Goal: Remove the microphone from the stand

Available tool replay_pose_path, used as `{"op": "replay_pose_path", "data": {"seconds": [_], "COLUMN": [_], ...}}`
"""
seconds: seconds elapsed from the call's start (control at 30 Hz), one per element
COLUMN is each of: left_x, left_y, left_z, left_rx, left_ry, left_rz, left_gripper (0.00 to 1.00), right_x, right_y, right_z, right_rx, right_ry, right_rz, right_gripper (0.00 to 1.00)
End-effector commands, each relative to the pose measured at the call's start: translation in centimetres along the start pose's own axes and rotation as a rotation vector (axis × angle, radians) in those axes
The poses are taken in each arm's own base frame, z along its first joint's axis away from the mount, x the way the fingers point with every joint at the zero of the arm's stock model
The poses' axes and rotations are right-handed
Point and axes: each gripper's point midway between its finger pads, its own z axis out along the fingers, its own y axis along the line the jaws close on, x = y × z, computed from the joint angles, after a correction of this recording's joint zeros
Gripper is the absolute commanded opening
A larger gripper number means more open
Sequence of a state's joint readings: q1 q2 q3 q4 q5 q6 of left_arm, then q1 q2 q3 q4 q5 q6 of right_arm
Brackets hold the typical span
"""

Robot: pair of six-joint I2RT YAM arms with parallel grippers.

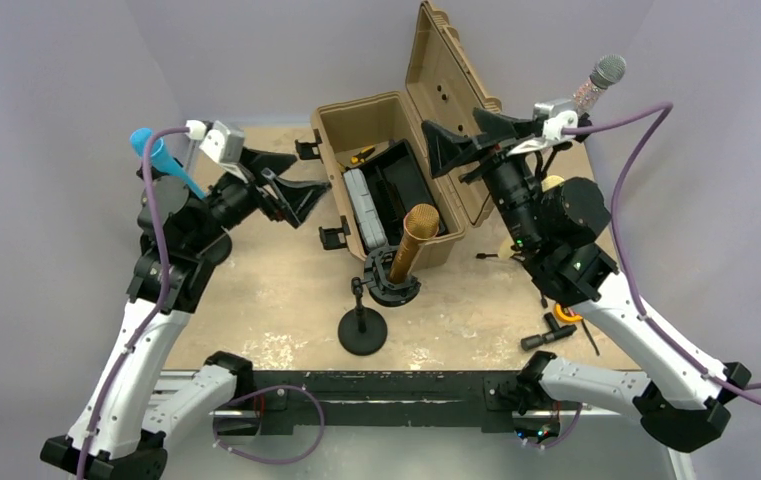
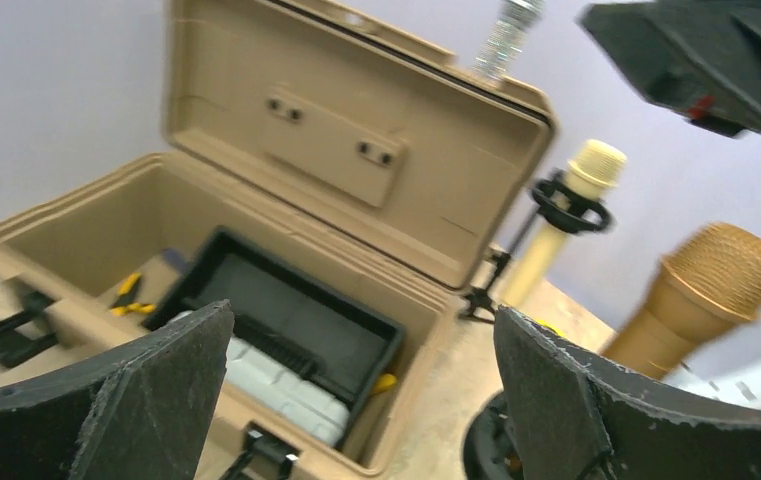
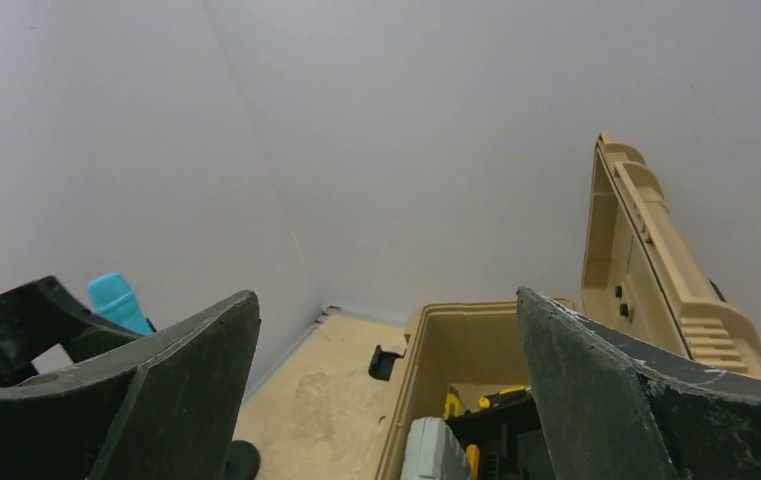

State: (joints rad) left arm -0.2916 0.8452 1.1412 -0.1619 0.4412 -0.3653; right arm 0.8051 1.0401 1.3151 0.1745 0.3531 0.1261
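A gold microphone [image 1: 416,240] sits tilted in a black clip [image 1: 393,282] on a short stand with a round black base [image 1: 363,333], in front of the case. It also shows at the right of the left wrist view [image 2: 706,300]. My left gripper [image 1: 306,195] is open and empty, raised to the left of the microphone and apart from it; its jaws stand wide in its wrist view [image 2: 366,400]. My right gripper [image 1: 453,125] is open and empty, high above the case, behind and right of the microphone; its wrist view [image 3: 386,390] does not show the microphone.
An open tan case [image 1: 336,120] holds a grey box [image 1: 364,205], a black tray and yellow tools; its lid [image 1: 446,70] stands upright. A blue microphone [image 1: 156,155], a silver one [image 1: 601,80] and a cream one [image 2: 566,220] stand at the back. Black and orange tools [image 1: 556,325] lie at the right.
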Motion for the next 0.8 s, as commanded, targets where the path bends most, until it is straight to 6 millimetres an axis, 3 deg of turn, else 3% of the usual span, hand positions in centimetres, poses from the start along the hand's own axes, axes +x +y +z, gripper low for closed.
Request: {"op": "replay_pose_path", "data": {"seconds": [0.0, 0.27, 0.4, 0.77], "left_x": [0.7, 4.6, 5.9, 8.2], "left_y": [-5.9, -9.6, -11.9, -15.5], "left_z": [1.0, 2.9, 3.1, 4.0], "left_rx": [0.317, 0.456, 0.56, 0.678], "left_ry": [0.024, 0.142, 0.148, 0.15], "left_rz": [0.024, 0.068, 0.103, 0.146], "left_gripper": [1.0, 1.0, 0.98, 0.95], "right_x": [-3.1, -7.7, -8.5, -9.6], "right_y": [0.5, -0.4, -1.1, -2.1], "right_z": [-2.2, -5.9, -6.7, -8.1], "right_rx": [-0.058, -0.075, -0.054, -0.03], "right_ry": [-0.097, -0.27, -0.296, -0.325], "right_rz": [0.071, 0.116, 0.099, 0.069], "right_gripper": [0.97, 0.96, 0.96, 0.96]}}
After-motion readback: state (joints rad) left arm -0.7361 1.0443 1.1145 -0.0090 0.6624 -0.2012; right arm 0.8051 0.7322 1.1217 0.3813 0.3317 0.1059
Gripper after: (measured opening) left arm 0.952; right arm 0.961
